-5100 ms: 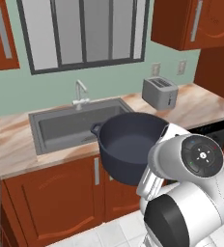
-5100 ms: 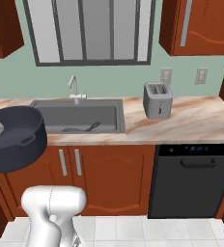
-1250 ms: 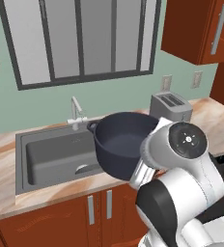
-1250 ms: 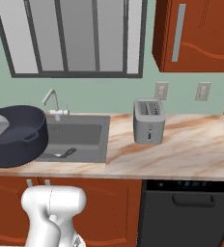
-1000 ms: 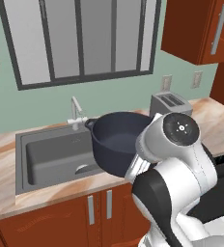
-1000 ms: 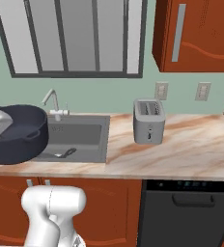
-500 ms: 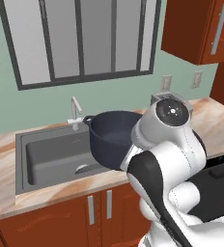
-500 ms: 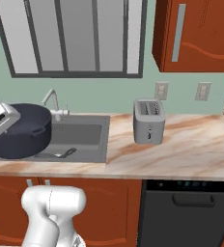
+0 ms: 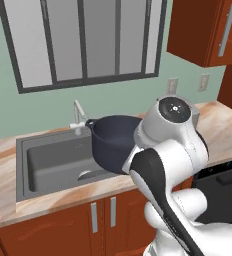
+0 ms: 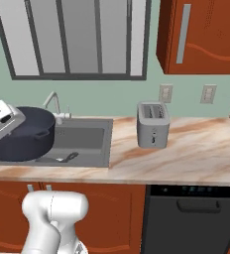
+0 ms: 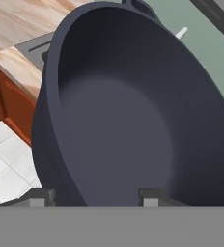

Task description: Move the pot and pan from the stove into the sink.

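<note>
Gripping pot rim, claw clamped; marbled counter, sink, window behind.

Pot sits tilted over sink right half, at 3 o'clock of the basin; faucet at 12.

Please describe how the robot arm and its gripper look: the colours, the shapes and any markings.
The arm is glossy white, built of thick rounded segments with dark bands at the joints and a round grey cap on top. The gripper has two small, blocky dark grey finger tips. No cables or markings are visible.
</note>
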### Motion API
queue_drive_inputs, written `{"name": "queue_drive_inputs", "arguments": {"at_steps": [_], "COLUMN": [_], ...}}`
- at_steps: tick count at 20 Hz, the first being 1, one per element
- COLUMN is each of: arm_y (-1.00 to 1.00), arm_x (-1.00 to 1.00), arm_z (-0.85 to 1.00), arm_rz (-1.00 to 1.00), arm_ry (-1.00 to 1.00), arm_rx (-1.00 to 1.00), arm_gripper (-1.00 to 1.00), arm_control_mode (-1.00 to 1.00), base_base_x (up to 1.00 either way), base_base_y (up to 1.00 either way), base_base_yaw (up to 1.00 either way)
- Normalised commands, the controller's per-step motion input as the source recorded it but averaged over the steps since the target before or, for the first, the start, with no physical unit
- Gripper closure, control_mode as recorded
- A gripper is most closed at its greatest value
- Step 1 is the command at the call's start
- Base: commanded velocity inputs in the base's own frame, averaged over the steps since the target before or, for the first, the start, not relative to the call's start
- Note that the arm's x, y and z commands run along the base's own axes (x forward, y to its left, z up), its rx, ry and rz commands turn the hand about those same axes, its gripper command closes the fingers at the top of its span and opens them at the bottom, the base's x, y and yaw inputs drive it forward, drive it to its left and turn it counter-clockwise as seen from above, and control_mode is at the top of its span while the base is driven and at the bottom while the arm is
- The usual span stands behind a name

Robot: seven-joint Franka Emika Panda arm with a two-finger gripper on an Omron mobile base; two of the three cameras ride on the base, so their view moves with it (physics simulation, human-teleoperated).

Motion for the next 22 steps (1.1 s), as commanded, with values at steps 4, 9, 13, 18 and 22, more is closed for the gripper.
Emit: {"name": "queue_drive_inputs", "arguments": {"at_steps": [4,9,13,18,22], "arm_y": [0.19,0.32,0.33,0.32,0.31], "arm_x": [0.22,0.23,0.27,0.24,0.22], "arm_z": [-0.1,-0.14,-0.11,-0.1,-0.11], "arm_rz": [0.0,-0.01,-0.01,-0.02,-0.02], "arm_ry": [0.02,0.02,0.01,0.01,0.01], "arm_rx": [0.02,0.02,0.0,0.0,0.0], "arm_gripper": [1.0,1.0,1.0,1.0,1.0], "arm_control_mode": [-1.0,-1.0,-1.0,-1.0,-1.0], "base_base_x": [0.0,0.0,0.0,0.0,0.0], "base_base_y": [0.0,0.0,0.0,0.0,0.0], "base_base_yaw": [0.0,0.0,0.0,0.0,0.0]}}
